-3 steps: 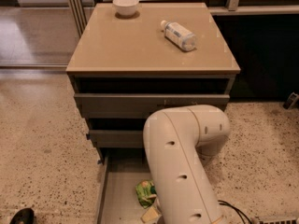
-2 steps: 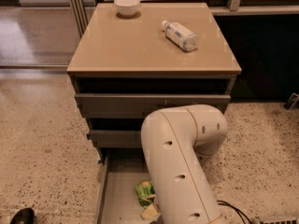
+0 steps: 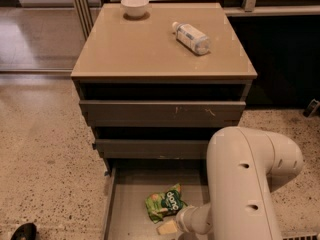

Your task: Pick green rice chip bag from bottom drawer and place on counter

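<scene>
Tan bench [image 3: 140,49] at upper centre, white arm [image 3: 245,184] at lower right, down in the open bottom drawer [image 3: 127,219]
A plastic bottle [image 3: 191,37] lies on its side at the bench's upper right. The green rice chip bag [image 3: 165,202] lies on the drawer floor at lower centre. A white bowl [image 3: 135,6] stands at the bench's upper left. The end effector [image 3: 170,227] sits just to the lower right of the bag; open or closed, I cannot tell

Counter [image 3: 150,54]: bowl [image 3: 135,6], bottle [image 3: 191,37]; drawer [image 3: 129,211]: bag [image 3: 165,204], claw [image 3: 169,227]
</scene>
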`<state>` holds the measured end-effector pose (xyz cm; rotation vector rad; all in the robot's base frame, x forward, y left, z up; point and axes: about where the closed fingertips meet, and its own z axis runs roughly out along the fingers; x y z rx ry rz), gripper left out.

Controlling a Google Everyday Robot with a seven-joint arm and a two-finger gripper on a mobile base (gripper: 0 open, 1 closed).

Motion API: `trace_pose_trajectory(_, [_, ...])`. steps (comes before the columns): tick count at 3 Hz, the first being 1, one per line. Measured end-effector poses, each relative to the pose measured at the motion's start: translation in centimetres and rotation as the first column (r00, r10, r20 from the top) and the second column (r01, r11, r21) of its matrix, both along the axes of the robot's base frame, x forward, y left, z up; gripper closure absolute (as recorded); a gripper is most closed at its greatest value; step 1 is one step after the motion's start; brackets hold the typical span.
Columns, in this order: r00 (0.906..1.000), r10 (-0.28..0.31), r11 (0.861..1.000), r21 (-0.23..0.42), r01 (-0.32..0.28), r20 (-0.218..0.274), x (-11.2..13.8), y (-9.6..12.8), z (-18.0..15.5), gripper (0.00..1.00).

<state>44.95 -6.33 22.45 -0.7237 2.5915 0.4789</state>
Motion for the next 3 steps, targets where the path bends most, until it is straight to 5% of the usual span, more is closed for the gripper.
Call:
trace_pose_trajectory(1, [1.0000, 0.001, 1.000, 0.000, -0.001, 0.000, 0.0, 0.0, 0.0, 0.00])
trace_pose_trajectory(3, [0.9894, -0.145, 0.988, 0.044, 0.145, -0.014, 2.0, 0.1, -3.7, 0.00])
